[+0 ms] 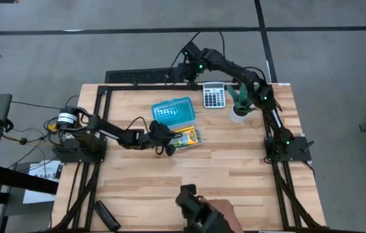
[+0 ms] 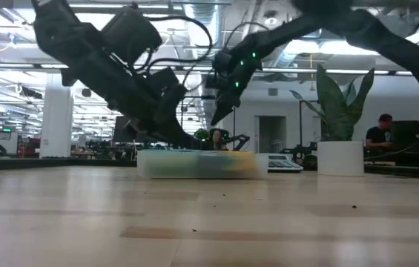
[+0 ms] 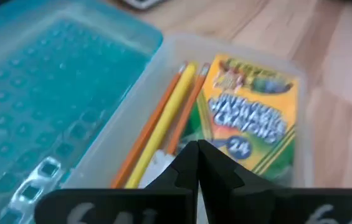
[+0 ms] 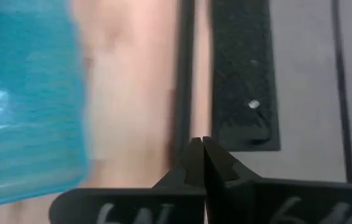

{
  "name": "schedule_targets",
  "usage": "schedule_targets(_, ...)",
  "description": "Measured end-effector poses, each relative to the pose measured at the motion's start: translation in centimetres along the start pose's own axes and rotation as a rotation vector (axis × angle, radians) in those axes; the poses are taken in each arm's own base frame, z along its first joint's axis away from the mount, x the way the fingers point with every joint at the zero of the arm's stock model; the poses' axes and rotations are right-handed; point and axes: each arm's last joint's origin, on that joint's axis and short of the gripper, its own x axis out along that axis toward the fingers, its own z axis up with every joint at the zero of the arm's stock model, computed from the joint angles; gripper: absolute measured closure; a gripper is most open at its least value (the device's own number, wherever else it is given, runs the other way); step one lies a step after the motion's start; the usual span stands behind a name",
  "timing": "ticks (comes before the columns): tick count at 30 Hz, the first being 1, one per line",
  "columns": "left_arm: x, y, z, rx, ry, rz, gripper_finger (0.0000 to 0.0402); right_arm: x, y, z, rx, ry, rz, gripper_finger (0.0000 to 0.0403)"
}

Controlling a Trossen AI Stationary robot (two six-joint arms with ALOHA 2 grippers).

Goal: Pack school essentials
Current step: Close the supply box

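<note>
High view: on the bench point(image 1: 234, 168) a clear case point(image 1: 184, 137) lies open, teal lid point(image 1: 173, 111) back, crayon packet point(image 3: 253, 115) and pencils point(image 3: 163, 118) inside. Left gripper point(image 1: 168, 144) hangs over it, jaws shut and empty; right gripper point(image 1: 186, 68) waits beyond, also shut. Packing looks done; closing the lid seems next.

Around the open pencil box point(image 1: 184, 126) the near half of the table point(image 1: 234, 175) lies bare, so a reach from that side is free. Behind the box, the calculator point(image 1: 214, 96) and potted plant point(image 1: 240, 103) crowd the far right; the left arm point(image 1: 114, 133) blocks its left side.
</note>
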Motion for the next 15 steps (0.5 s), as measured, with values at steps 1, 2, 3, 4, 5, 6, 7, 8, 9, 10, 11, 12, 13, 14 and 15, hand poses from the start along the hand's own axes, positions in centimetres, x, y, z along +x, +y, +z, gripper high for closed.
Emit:
schedule_targets(1,0.2,-0.1,0.0,0.004,0.019,0.010,0.0401,0.4,-0.4,-0.4,0.007,-0.002,-0.004,0.0399)
schedule_targets(2,0.3,-0.2,0.0,0.000,0.034,0.017,0.0401,0.8,-0.6,-1.0,0.024,0.011,0.014,0.0400)
schedule_targets(3,0.3,-0.2,0.0,-0.004,0.052,0.025,0.0401,1.5,-0.5,-1.5,0.035,0.028,0.040,0.0400)
schedule_targets(4,0.3,-0.1,-0.1,-0.011,0.071,0.032,0.0401,2.5,-0.5,-1.7,0.029,0.026,0.040,0.0400)
schedule_targets(5,0.3,-0.1,-0.2,-0.018,0.087,0.032,0.0401,3.0,-0.5,-1.7,0.022,0.019,0.044,0.0400)
schedule_targets(6,0.3,0.0,-0.4,-0.024,0.101,0.036,0.0401,3.4,-0.3,-2.0,0.027,0.027,0.072,0.0399)
schedule_targets(7,0.3,0.0,-0.5,-0.029,0.109,0.036,0.0401,3.8,0.0,-2.3,0.030,0.044,0.102,0.0398)
schedule_targets(8,0.3,0.1,-0.5,-0.033,0.119,0.038,0.0401,4.3,0.2,-2.1,0.018,0.037,0.099,0.0398)
schedule_targets(9,0.3,0.2,-0.6,-0.035,0.132,0.043,0.0401,4.7,0.3,-1.9,0.007,0.025,0.094,0.0400)
schedule_targets(10,0.3,0.3,-0.8,-0.036,0.150,0.045,0.0401,5.1,0.4,-2.1,0.009,0.029,0.107,0.0400)
schedule_targets(11,0.5,0.4,-0.9,-0.042,0.162,0.046,0.0401,5.5,0.6,-2.2,0.009,0.037,0.122,0.0401)
schedule_targets(12,0.6,0.5,-1.0,-0.044,0.174,0.046,0.0401,5.8,0.9,-2.3,0.007,0.050,0.137,0.0401)
schedule_targets(13,0.6,0.6,-1.0,-0.044,0.183,0.042,0.0401,6.3,1.1,-2.3,-0.007,0.048,0.139,0.0400)
schedule_targets(14,0.5,0.6,-1.0,-0.044,0.188,0.035,0.0401,6.6,1.3,-2.4,-0.018,0.059,0.145,0.0400)
schedule_targets(15,0.5,0.6,-1.0,-0.044,0.189,0.033,0.0402,6.9,1.5,-2.5,-0.025,0.080,0.149,0.0400)
